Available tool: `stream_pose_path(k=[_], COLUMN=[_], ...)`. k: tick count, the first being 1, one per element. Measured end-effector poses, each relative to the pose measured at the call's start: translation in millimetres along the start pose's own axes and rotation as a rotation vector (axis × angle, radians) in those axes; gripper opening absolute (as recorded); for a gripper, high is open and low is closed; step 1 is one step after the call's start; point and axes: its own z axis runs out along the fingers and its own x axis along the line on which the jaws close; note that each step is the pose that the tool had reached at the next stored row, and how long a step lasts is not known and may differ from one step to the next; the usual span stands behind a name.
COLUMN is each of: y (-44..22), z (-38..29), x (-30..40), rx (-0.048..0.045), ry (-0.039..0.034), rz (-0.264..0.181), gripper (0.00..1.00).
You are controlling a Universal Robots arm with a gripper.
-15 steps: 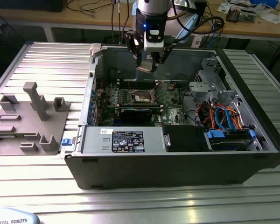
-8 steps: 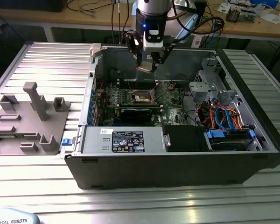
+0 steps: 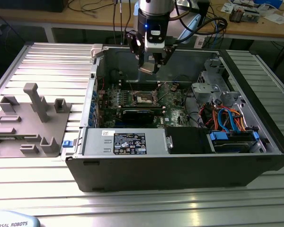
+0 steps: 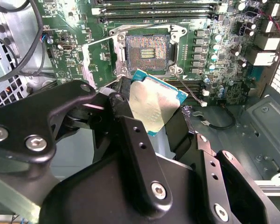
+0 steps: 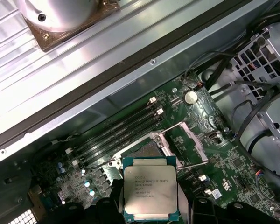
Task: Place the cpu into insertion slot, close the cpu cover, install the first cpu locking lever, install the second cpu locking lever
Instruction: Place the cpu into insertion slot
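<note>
cpu [image 5: 150, 186] in gripper [image 3: 150, 65], above insertion slot [image 4: 147, 51]

Clamped at two opposite edges in the gripper [image 4: 153, 108]: the cpu [image 5: 150, 189], a flat square chip with a silvery-grey printed metal top and a blue-green rim. Raised in the air above the insertion slot [image 4: 147, 51], a little to one side of it, touching nothing there. Open and uncovered: the insertion slot itself, a dark square socket with a metal rim and a bare contact field. Swung up from one edge of the insertion slot: the cpu cover [image 5: 192, 140], a thin silvery frame with a square window.
</note>
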Motion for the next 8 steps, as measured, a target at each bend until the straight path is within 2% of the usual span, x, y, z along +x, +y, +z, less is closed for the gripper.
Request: stream_pose_path(k=[8], y=[0.0], z=[0.1], x=[0.0], rx=[-0.0004], ry=[-0.0017], rz=[0.020], gripper=[0.54])
